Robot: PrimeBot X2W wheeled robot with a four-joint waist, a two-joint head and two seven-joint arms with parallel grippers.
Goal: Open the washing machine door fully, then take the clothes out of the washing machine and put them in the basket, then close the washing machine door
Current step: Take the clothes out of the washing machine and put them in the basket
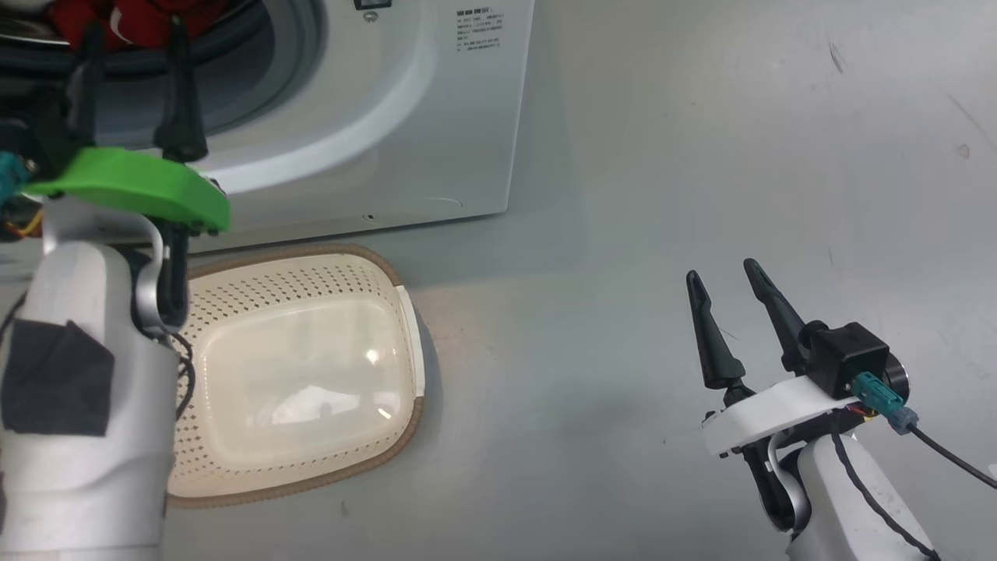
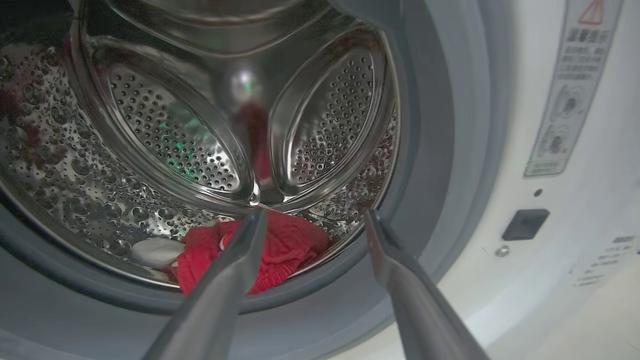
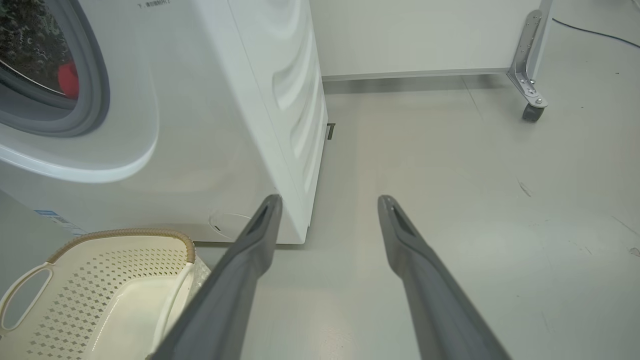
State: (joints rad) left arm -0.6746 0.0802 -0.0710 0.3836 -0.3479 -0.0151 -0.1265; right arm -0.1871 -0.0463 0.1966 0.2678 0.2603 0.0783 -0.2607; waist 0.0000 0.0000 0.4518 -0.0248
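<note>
We're on the retrieval step now. The left hand (image 2: 315, 214) is lined up at the mouth of the washing machine (image 1: 436, 117), fingers spread wide with nothing between them. The clothes (image 2: 285, 245) lie in a red heap at the bottom front of the steel drum (image 2: 165, 130), just behind the grey door seal (image 2: 430, 150). In the left wrist view one finger crosses in front of the red fabric and the other points toward the seal, and we can't tell whether either tip touches cloth yet. The mouth is open to us, so we judge the door step done. The next move, as we read it, calls for dipping lower and further in so both fingers straddle a fold, then closing firmly. Soft cloth may slip or trail, so a deep bite helps. Watch the edges here: the seal's lip sits right under the fingers, and the garment must lift over it. The basket (image 1: 296, 280) sits on the floor (image 1: 623, 312) below the mouth, close against the machine's front, so the carry looks short. Out to the side, the right hand (image 1: 723, 273) hovers over the floor, fingers parted and holding nothing, well apart from machine and basket, with plenty of room.
</note>
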